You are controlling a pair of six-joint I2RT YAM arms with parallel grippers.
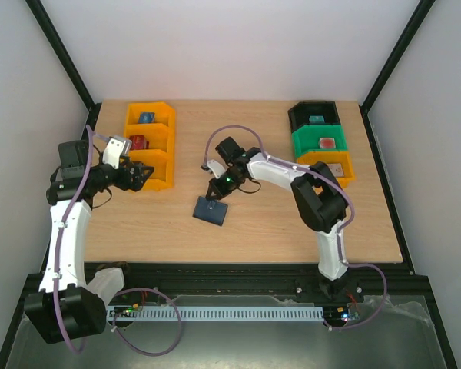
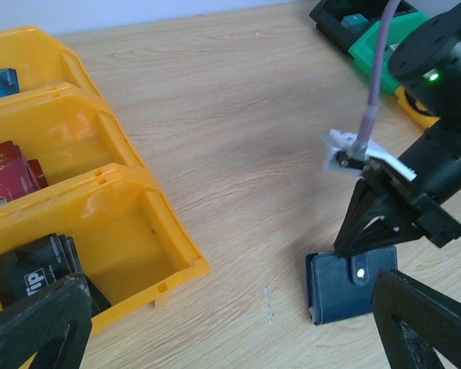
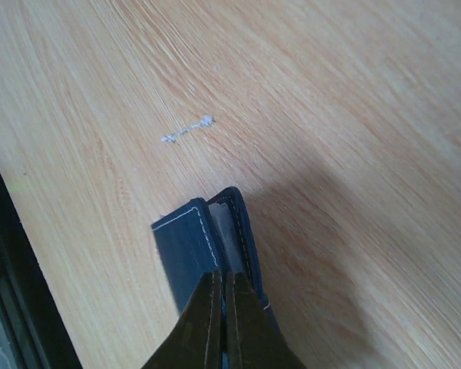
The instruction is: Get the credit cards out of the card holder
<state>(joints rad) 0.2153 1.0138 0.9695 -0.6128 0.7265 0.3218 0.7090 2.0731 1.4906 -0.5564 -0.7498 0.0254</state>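
**Right jaws shut at the closed wallet**

At the left, the left gripper (image 1: 140,176) hangs wide open and empty by the yellow plastic bins (image 1: 163,146). Mid-table, the small dark navy folding card holder (image 1: 210,211) lies closed on the wooden table (image 1: 276,223). The right gripper (image 1: 214,193) touches its top, fingers pressed together. Whether they pinch anything is unclear.

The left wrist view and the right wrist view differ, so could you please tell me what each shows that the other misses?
Only the left wrist view shows the yellow bins with cards inside, the green bin, and the snap tab on the card holder. Only the right wrist view shows that the right hand is shut at the holder's edge, and a pale layer between its covers. Both show the card holder, the table and a white mark on it.
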